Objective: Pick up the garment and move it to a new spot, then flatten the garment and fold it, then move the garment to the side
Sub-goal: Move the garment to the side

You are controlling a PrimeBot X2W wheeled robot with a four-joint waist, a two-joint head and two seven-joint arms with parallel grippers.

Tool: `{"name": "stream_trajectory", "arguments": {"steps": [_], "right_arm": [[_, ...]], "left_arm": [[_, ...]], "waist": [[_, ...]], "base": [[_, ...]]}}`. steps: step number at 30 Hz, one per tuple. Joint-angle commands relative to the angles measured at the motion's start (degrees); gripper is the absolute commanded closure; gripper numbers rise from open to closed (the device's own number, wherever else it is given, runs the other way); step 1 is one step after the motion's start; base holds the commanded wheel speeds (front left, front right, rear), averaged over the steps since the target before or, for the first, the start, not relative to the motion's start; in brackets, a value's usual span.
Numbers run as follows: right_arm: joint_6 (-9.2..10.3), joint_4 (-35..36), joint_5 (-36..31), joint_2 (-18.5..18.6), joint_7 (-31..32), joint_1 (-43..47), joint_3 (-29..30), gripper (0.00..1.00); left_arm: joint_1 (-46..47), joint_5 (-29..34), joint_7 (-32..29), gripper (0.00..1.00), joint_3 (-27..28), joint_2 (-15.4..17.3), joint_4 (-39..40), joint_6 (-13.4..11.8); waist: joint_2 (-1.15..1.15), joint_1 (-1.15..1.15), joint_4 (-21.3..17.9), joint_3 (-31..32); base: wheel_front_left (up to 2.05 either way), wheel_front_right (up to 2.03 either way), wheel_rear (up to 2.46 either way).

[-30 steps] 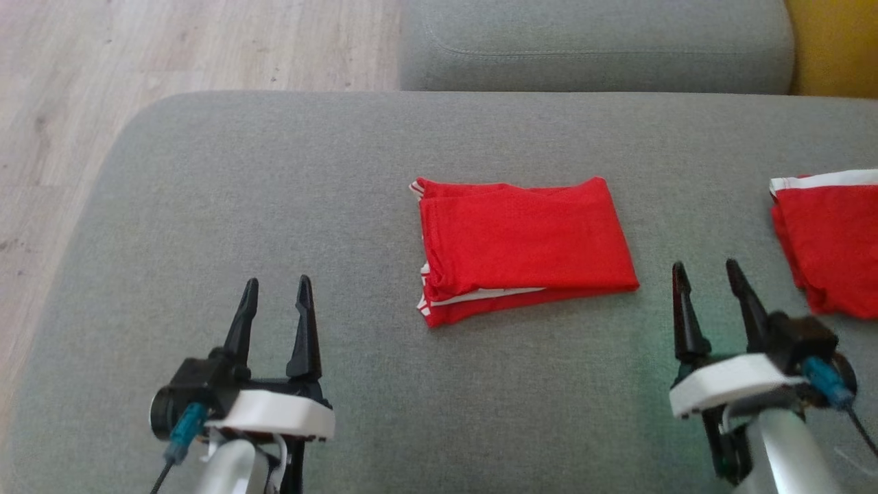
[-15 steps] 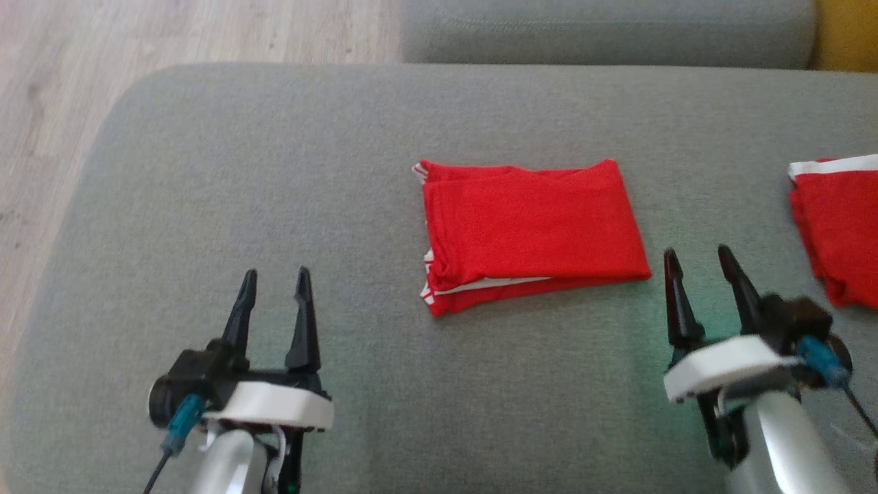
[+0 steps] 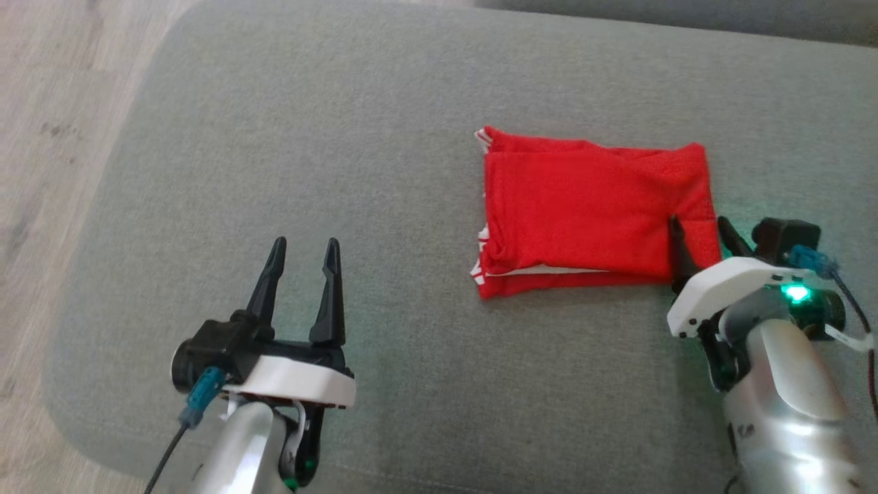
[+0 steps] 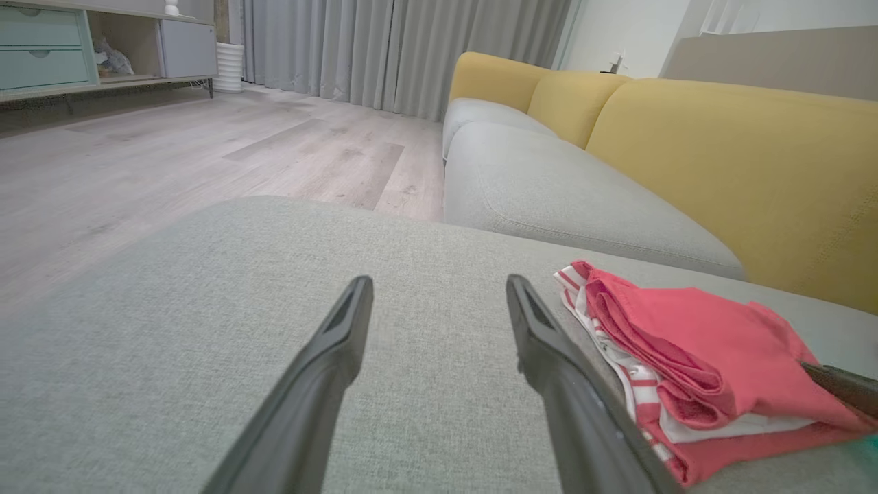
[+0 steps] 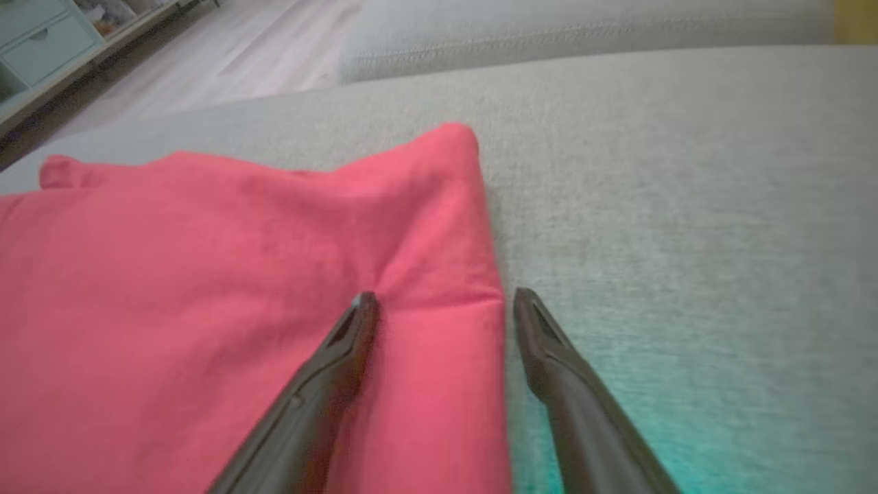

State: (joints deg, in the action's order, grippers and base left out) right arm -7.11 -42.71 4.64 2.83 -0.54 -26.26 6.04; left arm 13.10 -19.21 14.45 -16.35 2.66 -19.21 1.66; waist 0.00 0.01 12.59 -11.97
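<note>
The folded red garment point(image 3: 590, 206) lies flat on the grey sofa cushion point(image 3: 343, 137), right of the middle in the head view, with white stripes showing at its left edge and a white layer along its near edge; the right gripper point(image 3: 698, 221) is at the garment's near right corner with jaws wide apart and nothing held; in the right wrist view one finger point(image 5: 343, 350) lies over the red cloth point(image 5: 206, 274) at a small crease and the other is over bare cushion just beside the garment's edge; whether the finger presses the cloth cannot be told; the left gripper point(image 3: 305, 241) hovers over bare cushion well to the left of the garment, jaws also wide and empty; a green light point(image 3: 796, 293) glows on the right wrist; wooden floor point(image 3: 41, 137) lies beyond the cushion's left edge
</note>
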Motion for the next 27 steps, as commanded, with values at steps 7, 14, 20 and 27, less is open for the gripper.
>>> {"name": "stream_trajectory", "arguments": {"steps": [7,14,20,27], "right_arm": [[-0.37,-7.67,-0.04,0.05,2.31,-4.84,-2.61,0.82],[-0.37,-9.65,-2.40,0.05,-0.91,-6.53,-5.92,1.00],[-0.37,-6.55,-6.89,0.87,-3.49,-6.41,-9.20,1.00],[-0.37,0.43,-8.13,6.45,-1.60,-5.58,-14.88,1.00]], "left_arm": [[2.46,-0.30,0.54,0.00,1.99,0.22,2.65,-0.87],[1.43,0.19,0.54,0.00,2.08,0.22,2.99,-0.98],[1.08,0.82,0.55,0.00,1.86,0.22,2.88,-0.92],[-0.08,1.13,0.55,0.00,2.63,0.22,2.83,-1.13]], "waist": [[0.00,-0.01,1.22,-0.64],[0.00,-0.01,-1.34,1.21],[0.00,-0.01,-5.39,3.36],[0.00,-0.01,-11.33,4.72]], "base": [[0.00,0.00,0.00],[0.00,0.00,0.00],[0.00,0.00,0.00],[0.00,0.00,0.00]]}}
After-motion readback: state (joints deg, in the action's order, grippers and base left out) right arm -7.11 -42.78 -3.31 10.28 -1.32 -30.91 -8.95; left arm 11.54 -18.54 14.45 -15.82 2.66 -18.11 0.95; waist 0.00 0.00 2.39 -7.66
